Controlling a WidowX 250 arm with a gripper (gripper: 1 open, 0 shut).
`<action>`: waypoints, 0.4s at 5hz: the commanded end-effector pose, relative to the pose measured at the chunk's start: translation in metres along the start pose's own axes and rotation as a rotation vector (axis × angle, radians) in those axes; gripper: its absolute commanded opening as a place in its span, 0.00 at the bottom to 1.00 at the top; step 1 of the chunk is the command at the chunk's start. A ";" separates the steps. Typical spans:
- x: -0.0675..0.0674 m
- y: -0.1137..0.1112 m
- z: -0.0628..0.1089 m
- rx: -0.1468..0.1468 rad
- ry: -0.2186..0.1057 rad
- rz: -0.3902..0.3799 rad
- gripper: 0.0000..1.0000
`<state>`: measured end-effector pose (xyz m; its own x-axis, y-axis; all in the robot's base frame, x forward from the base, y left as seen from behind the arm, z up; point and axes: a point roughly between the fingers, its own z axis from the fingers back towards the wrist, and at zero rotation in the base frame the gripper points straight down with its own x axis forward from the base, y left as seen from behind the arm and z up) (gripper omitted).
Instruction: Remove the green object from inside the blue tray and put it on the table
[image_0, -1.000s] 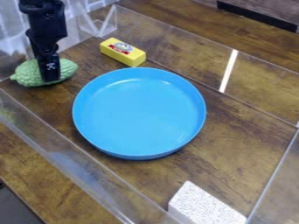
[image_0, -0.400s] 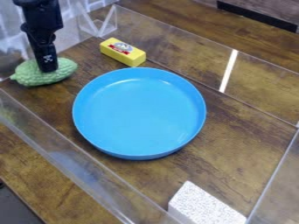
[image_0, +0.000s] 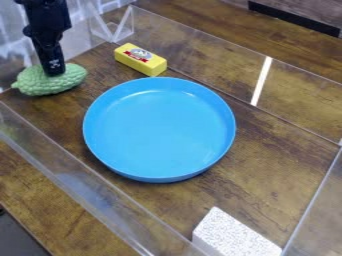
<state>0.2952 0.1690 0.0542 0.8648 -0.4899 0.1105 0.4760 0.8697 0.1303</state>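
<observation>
**Green lump out on the worktop, tray bare**

Since a second ago the pincer (image_0: 54, 70) has lifted slightly and the green lump (image_0: 51, 81) has shifted a touch upward in the picture; everything else has kept its place.

Nearest the camera, at about 5 o'clock in the picture, a pale speckled block (image_0: 238, 236) sits at the bottom edge, partly cut off. Clear acrylic walls (image_0: 94, 205) run along the near and left sides of the dark wooden worktop (image_0: 287, 140).

At the centre lies the blue tray (image_0: 159, 128), round with a low rim and nothing inside it.

Farther back, at about 11 o'clock from the tray, a yellow block (image_0: 139, 59) with a red label lies flat on the wood, right next to the tray's rim.

At about 10 o'clock from the tray, near the left wall, the green lump rests on the worktop outside the tray, near its rim but not touching it. The black pincer hangs straight down over the lump, its tips at the lump's top. Its jaws are clenched together, and whether they still pinch the lump cannot be told.
</observation>
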 end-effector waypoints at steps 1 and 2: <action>-0.006 0.006 0.007 0.011 -0.025 0.023 0.00; -0.008 0.004 0.005 -0.008 -0.037 0.033 0.00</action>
<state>0.2930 0.1710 0.0538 0.8693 -0.4714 0.1486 0.4602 0.8817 0.1042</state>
